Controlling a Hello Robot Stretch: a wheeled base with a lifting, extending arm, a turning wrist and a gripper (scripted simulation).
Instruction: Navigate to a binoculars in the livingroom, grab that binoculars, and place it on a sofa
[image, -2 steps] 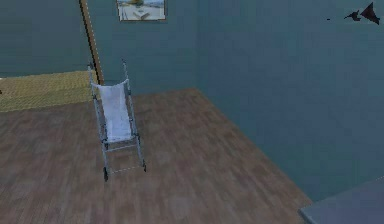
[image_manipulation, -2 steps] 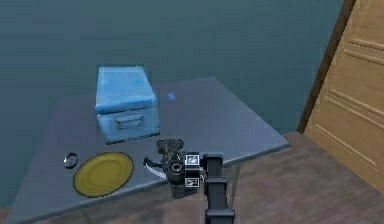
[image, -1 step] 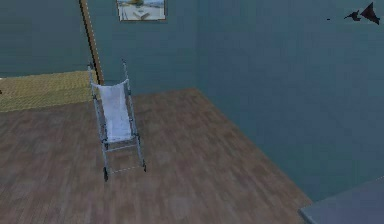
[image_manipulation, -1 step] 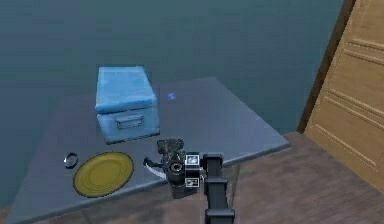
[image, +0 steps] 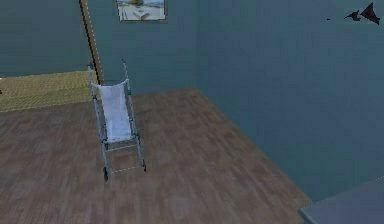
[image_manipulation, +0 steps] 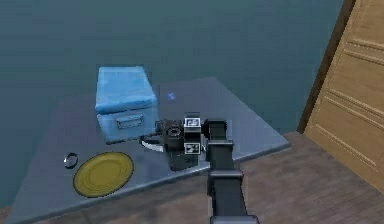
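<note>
The arm (image_manipulation: 228, 185) reaches out over a grey table (image_manipulation: 245, 125), and the hand (image_manipulation: 158, 140) sits at its far end, low above the tabletop near the middle. Things lie on the table at and behind the hand, so I cannot tell whether it holds anything, nor how its fingers are set. The binoculars cannot be told apart from the hand's dark body; any dark shape there merges with it. Just beyond the hand, up and to the left, stands a blue box (image_manipulation: 125, 100), very near it. Nearer than the hand and to its left lies a flat yellow plate (image_manipulation: 103, 174), with a small ring-shaped thing (image_manipulation: 71, 159) farther left. Well apart on the hand's right stands a wooden door (image_manipulation: 355, 90). The forward view shows a white folding chair (image: 117, 115) on a wood floor (image: 200, 160).
</note>
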